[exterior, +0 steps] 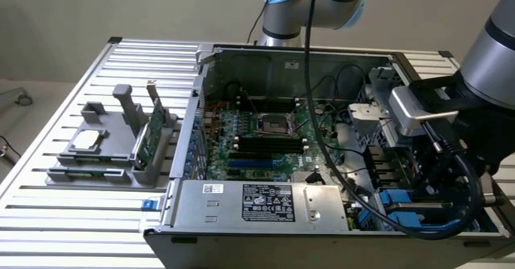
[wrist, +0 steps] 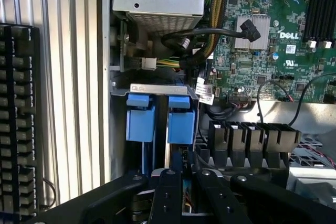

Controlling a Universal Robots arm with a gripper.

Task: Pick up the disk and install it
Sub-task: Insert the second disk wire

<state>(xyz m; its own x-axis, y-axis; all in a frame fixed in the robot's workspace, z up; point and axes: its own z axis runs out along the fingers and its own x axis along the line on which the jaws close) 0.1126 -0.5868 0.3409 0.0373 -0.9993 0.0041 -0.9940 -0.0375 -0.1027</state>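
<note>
The disk (wrist: 181, 120) stands edge-on in the drive bay at the corner of the open computer case (exterior: 281, 52); its bright blue carrier end faces the wrist camera. A second blue carrier (wrist: 140, 116) sits in the slot right beside it. My gripper (wrist: 187, 195) reaches down over the bay, its two black fingers (wrist: 167, 198) close together on either side of the disk's near edge. In the exterior view the arm's wrist (exterior: 426, 109) hangs over that bay at the case's right front corner, where blue parts (exterior: 398, 199) show under the cables.
A grey power supply (exterior: 257, 202) lies along the case front beside the bay, the motherboard (exterior: 266, 130) behind it. Black cables (wrist: 210, 32) and a row of black connectors (wrist: 252, 135) crowd the bay. A grey fixture (exterior: 120, 154) holds a green card (exterior: 149, 136). A keyboard (wrist: 21, 119) lies outside the case.
</note>
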